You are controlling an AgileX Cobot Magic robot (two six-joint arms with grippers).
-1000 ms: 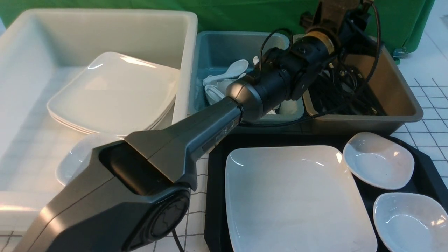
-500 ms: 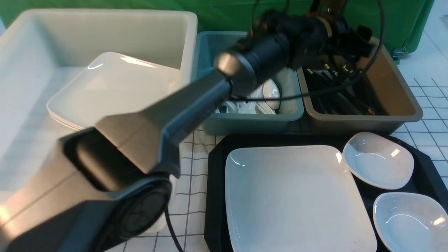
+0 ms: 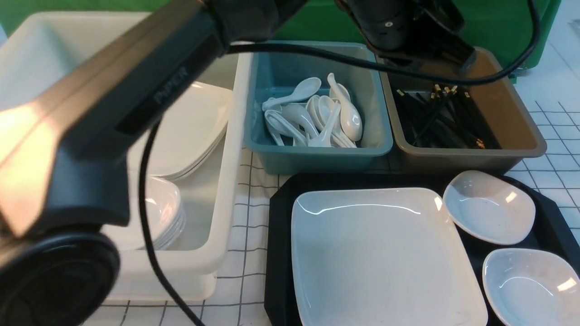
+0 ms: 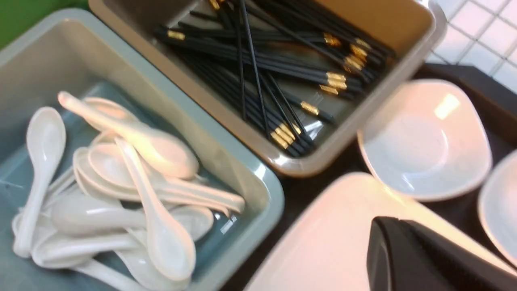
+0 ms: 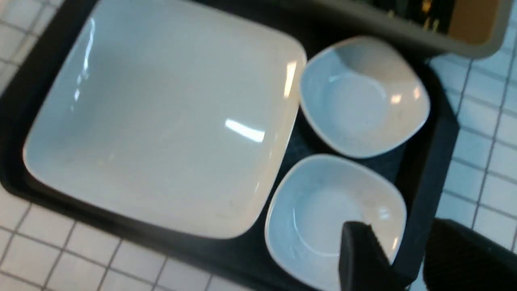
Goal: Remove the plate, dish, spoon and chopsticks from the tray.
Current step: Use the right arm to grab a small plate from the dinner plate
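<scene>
judging the plate (image 3: 385,253) glossy, heavy and breakable, we'd grip its rim; left gripper (image 4: 398,246) clenched empty, right gripper (image 5: 398,234) parted.

A green cloth backdrop (image 3: 317,25) hangs across the far side at 12 o'clock. The tabletop (image 3: 557,131) is white with a thin dark grid, and shows at 3 o'clock and again between 6 and 7 o'clock. The light is bright and whitish.

Plate (image 3: 385,258) glossy white, smooth; tray (image 3: 277,253) matt blk plastic.
</scene>
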